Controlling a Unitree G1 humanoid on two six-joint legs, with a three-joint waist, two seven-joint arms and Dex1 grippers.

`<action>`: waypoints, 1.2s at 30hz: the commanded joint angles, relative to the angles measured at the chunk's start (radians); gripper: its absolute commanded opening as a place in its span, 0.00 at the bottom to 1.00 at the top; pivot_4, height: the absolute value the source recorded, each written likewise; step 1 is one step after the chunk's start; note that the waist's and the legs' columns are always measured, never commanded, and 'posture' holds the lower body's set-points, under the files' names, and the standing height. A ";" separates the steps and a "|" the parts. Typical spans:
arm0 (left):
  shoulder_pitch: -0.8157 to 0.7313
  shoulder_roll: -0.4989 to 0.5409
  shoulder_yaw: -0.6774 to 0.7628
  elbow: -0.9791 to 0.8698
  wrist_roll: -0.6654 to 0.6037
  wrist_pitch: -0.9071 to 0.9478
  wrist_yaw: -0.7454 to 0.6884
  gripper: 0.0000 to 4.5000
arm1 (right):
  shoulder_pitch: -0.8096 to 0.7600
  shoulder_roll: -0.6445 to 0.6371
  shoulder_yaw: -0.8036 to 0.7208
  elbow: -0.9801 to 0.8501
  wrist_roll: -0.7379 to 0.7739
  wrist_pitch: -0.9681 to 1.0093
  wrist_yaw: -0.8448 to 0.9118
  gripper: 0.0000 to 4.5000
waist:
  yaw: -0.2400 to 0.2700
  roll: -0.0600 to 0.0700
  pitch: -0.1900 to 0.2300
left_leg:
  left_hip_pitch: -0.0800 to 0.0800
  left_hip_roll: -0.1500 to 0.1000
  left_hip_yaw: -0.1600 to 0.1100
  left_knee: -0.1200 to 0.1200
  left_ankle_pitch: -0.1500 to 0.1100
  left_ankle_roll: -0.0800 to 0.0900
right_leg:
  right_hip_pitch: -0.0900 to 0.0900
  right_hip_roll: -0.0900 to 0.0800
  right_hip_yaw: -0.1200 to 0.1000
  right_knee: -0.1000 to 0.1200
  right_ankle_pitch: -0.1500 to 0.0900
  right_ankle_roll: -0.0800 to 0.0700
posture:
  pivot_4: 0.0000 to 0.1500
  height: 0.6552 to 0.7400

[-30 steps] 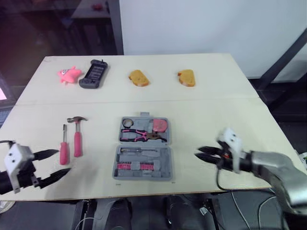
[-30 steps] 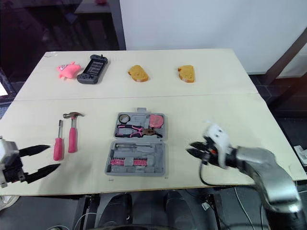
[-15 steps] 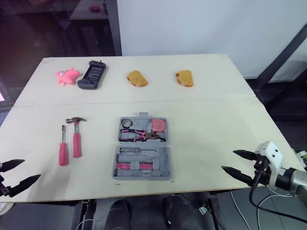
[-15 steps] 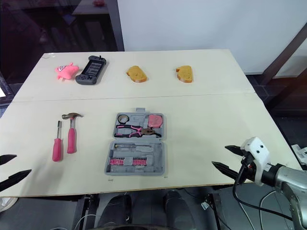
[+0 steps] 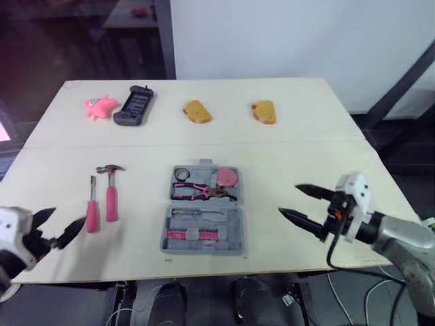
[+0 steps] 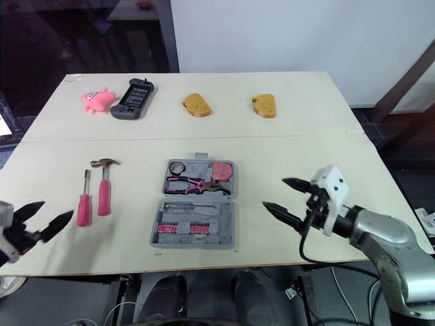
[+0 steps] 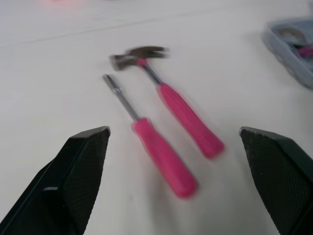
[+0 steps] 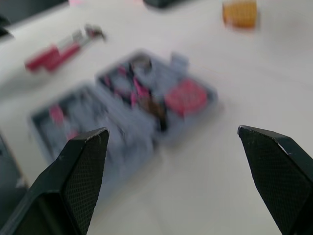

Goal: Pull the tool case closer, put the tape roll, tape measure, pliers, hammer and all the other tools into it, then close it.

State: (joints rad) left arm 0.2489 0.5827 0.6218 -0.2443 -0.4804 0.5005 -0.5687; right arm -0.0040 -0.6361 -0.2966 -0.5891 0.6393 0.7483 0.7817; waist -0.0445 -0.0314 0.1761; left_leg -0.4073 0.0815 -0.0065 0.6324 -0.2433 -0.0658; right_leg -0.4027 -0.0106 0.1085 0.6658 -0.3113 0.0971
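I saw a grey case (image 5: pixel 238 234) on the cream table (image 5: pixel 306 156). The hammer (image 5: pixel 109 197) and screwdriver (image 5: pixel 91 216) had pink handles and grey metal ends. The pliers (image 5: pixel 197 192) were pink and black, and the tape measure (image 5: pixel 226 178) was pink. The toy (image 5: pixel 98 105) was pink and the gamepad (image 5: pixel 133 106) dark grey. The bread (image 5: pixel 196 111) and second bread (image 5: pixel 263 111) were orange-brown.

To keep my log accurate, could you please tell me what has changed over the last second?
Both grippers pulled back to the near edge of the table, then came in again: the left gripper toward the screwdriver and hammer, the right gripper, now open wider, toward the tool case. Nothing was grasped. Tools and case stayed put.
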 commanded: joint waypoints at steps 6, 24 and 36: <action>-0.417 -0.116 -0.272 -0.004 0.125 0.348 0.431 1.00 | -0.157 0.003 0.198 -0.017 0.003 -0.008 -0.022 1.00 | 0.025 -0.001 -0.001 | -0.001 -0.002 -0.002 0.001 0.001 -0.002 | 0.002 0.000 -0.001 0.000 0.003 0.006 | 1.00 1.00; -0.793 -0.161 -0.363 0.669 0.280 0.197 0.481 1.00 | -0.209 0.016 0.292 -0.012 0.020 -0.074 0.019 1.00 | 0.032 -0.001 -0.001 | -0.001 -0.003 -0.003 0.001 0.002 -0.003 | 0.001 0.000 -0.002 0.001 0.004 0.006 | 1.00 1.00; -0.875 -0.163 -0.379 0.833 0.305 0.258 0.471 1.00 | -0.200 0.018 0.296 -0.042 0.025 -0.043 -0.045 1.00 | 0.032 0.003 -0.003 | 0.001 -0.003 -0.004 0.002 0.002 -0.003 | 0.004 0.000 -0.002 0.001 0.004 0.006 | 1.00 1.00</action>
State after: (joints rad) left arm -0.6360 0.4181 0.2506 0.5493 -0.1848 0.7378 -0.0898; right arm -0.2014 -0.6194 0.0061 -0.5942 0.6518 0.7118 0.7476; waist -0.0122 -0.0282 0.1726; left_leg -0.4062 0.0786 -0.0104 0.6339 -0.2413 -0.0687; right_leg -0.3984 -0.0106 0.1064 0.6669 -0.3074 0.1033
